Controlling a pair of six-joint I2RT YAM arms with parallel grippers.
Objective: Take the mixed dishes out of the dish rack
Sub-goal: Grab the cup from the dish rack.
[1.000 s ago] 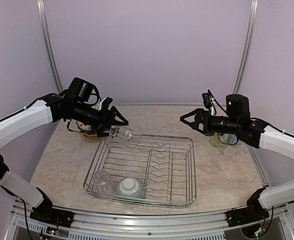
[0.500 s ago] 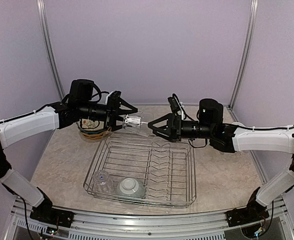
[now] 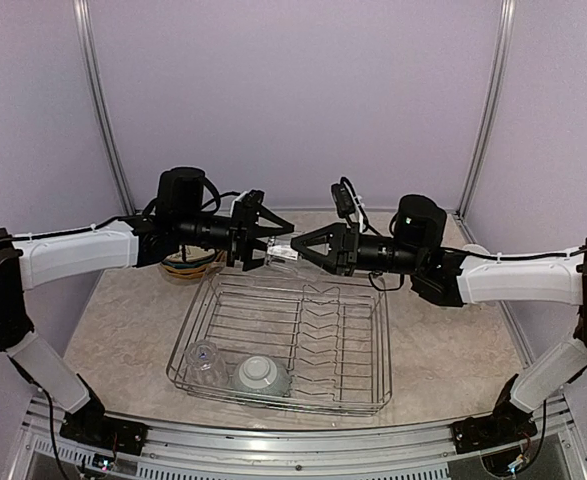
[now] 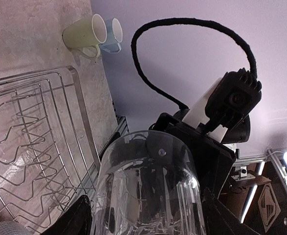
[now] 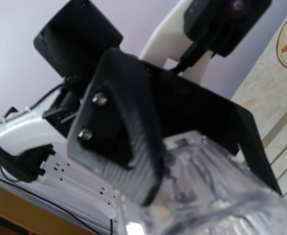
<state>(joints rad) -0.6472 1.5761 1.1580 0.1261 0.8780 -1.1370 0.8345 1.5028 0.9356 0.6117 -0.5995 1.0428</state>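
A clear glass (image 3: pixel 283 250) hangs on its side in the air over the far rim of the dish rack (image 3: pixel 377 340). My left gripper (image 3: pixel 271 243) is shut round its body, and the left wrist view shows the glass (image 4: pixel 150 191) between both dark fingers. My right gripper (image 3: pixel 298 245) meets it from the right, its fingers drawn together on the glass's end. The right wrist view is filled by the glass (image 5: pixel 216 186) and a left finger (image 5: pixel 133 142). Another clear glass (image 3: pixel 204 358) and an upturned grey-green bowl (image 3: pixel 256 374) sit in the rack's near left.
A stack of dotted plates (image 3: pixel 188 266) lies on the table behind my left arm. A pale green mug (image 4: pixel 82 35) and a light blue mug (image 4: pixel 113 35) lie by the right wall. Both arms stretch across the rack's far side.
My left arm has carried the glass rightward to the middle. My right arm has swung in from the right, and its fingers have drawn together on the glass's end.
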